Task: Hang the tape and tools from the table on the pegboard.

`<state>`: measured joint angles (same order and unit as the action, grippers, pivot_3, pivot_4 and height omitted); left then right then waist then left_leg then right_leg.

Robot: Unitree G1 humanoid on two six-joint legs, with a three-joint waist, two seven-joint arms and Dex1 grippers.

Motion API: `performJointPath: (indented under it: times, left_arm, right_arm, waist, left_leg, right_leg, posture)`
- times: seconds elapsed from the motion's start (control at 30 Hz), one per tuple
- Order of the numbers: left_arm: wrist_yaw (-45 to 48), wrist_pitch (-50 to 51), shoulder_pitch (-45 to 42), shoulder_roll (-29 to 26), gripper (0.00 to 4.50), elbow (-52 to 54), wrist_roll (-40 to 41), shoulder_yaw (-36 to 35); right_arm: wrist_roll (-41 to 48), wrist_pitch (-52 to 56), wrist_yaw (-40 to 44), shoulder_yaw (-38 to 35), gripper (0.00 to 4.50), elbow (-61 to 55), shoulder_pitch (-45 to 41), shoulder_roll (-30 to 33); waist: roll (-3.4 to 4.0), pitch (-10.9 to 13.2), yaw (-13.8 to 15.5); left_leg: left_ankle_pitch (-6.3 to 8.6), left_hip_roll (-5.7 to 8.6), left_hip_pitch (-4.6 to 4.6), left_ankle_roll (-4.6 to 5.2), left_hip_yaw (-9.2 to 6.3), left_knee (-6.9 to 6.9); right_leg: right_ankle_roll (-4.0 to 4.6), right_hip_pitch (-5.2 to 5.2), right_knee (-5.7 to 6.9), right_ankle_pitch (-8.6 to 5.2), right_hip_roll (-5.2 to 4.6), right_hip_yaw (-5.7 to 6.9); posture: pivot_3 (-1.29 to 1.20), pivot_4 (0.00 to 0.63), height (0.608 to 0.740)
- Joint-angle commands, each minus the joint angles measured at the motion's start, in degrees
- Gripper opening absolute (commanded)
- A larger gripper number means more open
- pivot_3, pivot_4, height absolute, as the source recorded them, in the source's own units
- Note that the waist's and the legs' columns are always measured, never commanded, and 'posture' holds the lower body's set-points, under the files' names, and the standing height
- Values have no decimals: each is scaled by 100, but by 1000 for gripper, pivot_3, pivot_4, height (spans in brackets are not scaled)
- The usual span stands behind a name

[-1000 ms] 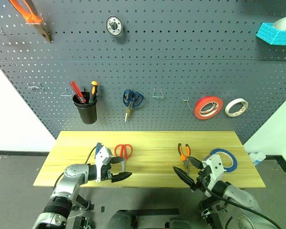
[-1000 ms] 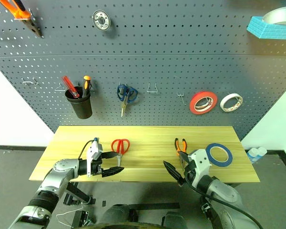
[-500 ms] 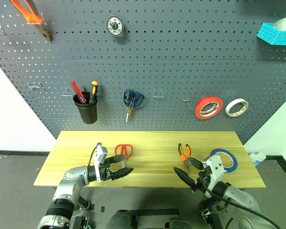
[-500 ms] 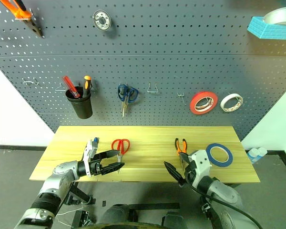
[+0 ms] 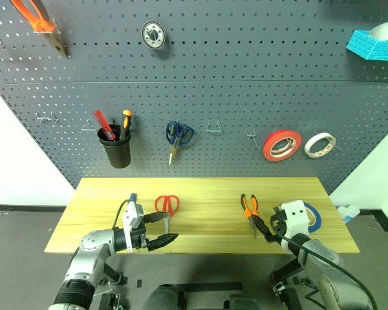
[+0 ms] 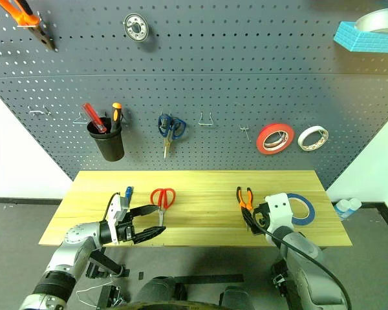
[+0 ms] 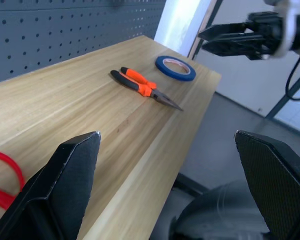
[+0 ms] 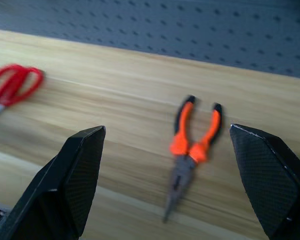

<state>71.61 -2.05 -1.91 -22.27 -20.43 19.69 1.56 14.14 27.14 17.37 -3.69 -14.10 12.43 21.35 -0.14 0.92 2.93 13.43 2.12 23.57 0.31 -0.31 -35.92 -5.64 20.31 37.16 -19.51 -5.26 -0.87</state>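
- Right wrist view puts the pliers (image 8: 192, 150) flat on the table (image 5: 207, 213), nose toward the near edge, handles toward the pegboard (image 5: 246, 97).
- Pliers judged stiff steel and fairly heavy; the rubber-sleeved handles give the best purchase, the thin nose looks slippery.
- Blue tape (image 5: 308, 215) lies flat just beside the pliers, toward the table's right end; judged light and rigid, best taken across the rim.
- Red scissors (image 5: 167, 206) lie left of centre, and a small blue screwdriver (image 6: 128, 192) just beyond them.
- Right gripper (image 5: 266, 229) hangs at the near edge by the pliers' nose, fingers apart, holding nothing.
- Left gripper (image 5: 163, 231) hovers near the scissors, fingers spread wide, empty.
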Motion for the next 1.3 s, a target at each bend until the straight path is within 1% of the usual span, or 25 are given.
performJointPath:
  times: [0.03, 0.07, 0.1, 0.17, 0.23, 0.27, 0.3, 0.33, 0.4, 0.5, 0.63, 0.83, 1.07, 1.2, 1.23, 1.3]
  left_arm:
    - [-237, 689, 137, -310, 4478, 1733, 307, 46]
    - [-492, 1397, 37, -492, 4478, 2612, 595, 22]
    - [-696, 1945, -39, -643, 4478, 3257, 836, -17]
    - [-912, 2484, -171, -811, 4478, 3759, 1077, -59]
    - [-1035, 2694, -262, -883, 4478, 3883, 1150, -57]
    - [-1096, 2799, -259, -928, 4478, 4002, 1218, -80]
    - [-1143, 2862, -311, -936, 4478, 4036, 1244, -71]
    - [-1190, 2932, -326, -952, 4478, 4108, 1287, -79]
    - [-1254, 3007, -368, -944, 4478, 4134, 1309, -65]
    - [-1338, 3120, -317, -985, 4478, 4220, 1353, -87]
    - [-1410, 3229, -124, -1104, 4478, 4365, 1361, -80]
    - [-1558, 3273, 158, -1276, 4478, 4573, 1393, -169]
    - [-1787, 3353, 484, -1331, 4478, 4916, 1525, -271]
    - [-1936, 3410, 575, -1308, 4478, 5058, 1600, -326]
    - [-1966, 3426, 609, -1315, 4478, 5108, 1621, -336]
    - [-2031, 3469, 668, -1323, 4478, 5210, 1671, -363]
  right_arm:
    - [-213, 326, -303, -75, 4139, -82, -175, -10]
    - [-255, 448, -373, -65, 4139, -86, -242, -16]
    - [-277, 559, -429, -67, 4139, -139, -277, -29]
    - [-345, 744, -555, -61, 4139, -203, -386, -59]
    - [-422, 901, -660, -55, 4139, -199, -514, -73]
    - [-427, 985, -692, -64, 4139, -281, -521, -78]
    - [-461, 1033, -716, -44, 4139, -260, -597, -74]
    - [-502, 1084, -740, -28, 4139, -285, -632, -61]
    - [-572, 1184, -820, -33, 4139, -187, -773, -76]
    - [-638, 1311, -865, -40, 4139, -113, -944, -69]
    - [-759, 1322, -987, -126, 4139, 85, -1166, -69]
    - [-881, 1265, -1143, -163, 4139, 445, -1440, -96]
    - [-970, 1308, -1152, -162, 4139, 915, -1874, -54]
    - [-979, 1259, -1029, -120, 4139, 1265, -2130, -17]
    - [-997, 1238, -1021, -101, 4139, 1376, -2219, -19]
    - [-1046, 1174, -989, -58, 4139, 1574, -2372, -9]
  waist:
    - [-5, 8, -69]
    - [-7, 13, -71]
    - [-9, 33, -75]
    - [23, 56, -84]
    - [64, 88, -120]
    - [63, 123, -189]
    - [91, 156, -227]
    - [86, 222, -249]
    - [52, 329, -274]
    - [41, 453, -345]
    - [11, 598, -364]
    - [11, 724, -360]
    - [0, 885, -366]
    - [5, 948, -360]
    - [6, 962, -359]
    - [2, 998, -366]
  left_leg:
    - [0, 0, 0, 0, 0, 0]
    - [0, 0, 3, 0, 0, 0]
    - [0, 0, 6, 0, -1, 1]
    - [0, 0, 8, 0, -1, -4]
    - [0, 1, -4, 1, 5, -12]
    - [1, 2, -8, 4, 9, -10]
    - [-5, 3, -11, 23, 14, -8]
    - [-6, 2, -18, 25, 14, -3]
    - [-10, -1, -7, 26, 8, 2]
    - [-11, -4, -2, 25, 4, -2]
    - [-10, -2, 1, 26, 4, -1]
    - [-10, -1, 4, 25, 5, 7]
    - [-9, -1, 10, 25, 6, 10]
    - [-10, -1, 48, 25, 5, 10]
    - [-10, -1, 58, 25, 5, 9]
    - [-11, -1, 74, 25, 5, 8]
  right_leg:
    - [0, 0, 0, 0, 0, 0]
    - [0, 1, 1, 0, 0, 0]
    - [0, 1, 2, 0, 0, 1]
    - [1, -2, 4, 0, 0, 1]
    - [2, -15, 1, 0, 0, -3]
    - [2, -17, -4, 0, -1, -7]
    - [0, -17, -4, 0, -1, -10]
    - [0, -19, 0, -1, -1, -10]
    - [-1, -12, 16, 0, 6, -9]
    - [-2, -3, 18, 1, 11, -9]
    - [-2, -1, 4, 1, 6, -9]
    - [-2, 6, 4, 1, 4, -8]
    - [-2, 9, -2, 1, 0, -8]
    - [-7, 26, -2, 4, 0, -5]
    - [-21, 35, -2, 12, 0, -3]
    - [-23, 47, -3, 13, 0, -1]
  posture:
    - [4, 0, 740]
    - [1, 0, 740]
    - [-4, 11, 740]
    - [-12, 36, 740]
    - [-15, 51, 740]
    - [-20, 75, 740]
    - [-21, 85, 740]
    - [-20, 100, 740]
    - [-17, 118, 740]
    - [-12, 140, 740]
    - [9, 154, 740]
    - [36, 170, 740]
    - [42, 206, 740]
    - [44, 216, 740]
    - [44, 228, 740]
    - [44, 237, 740]
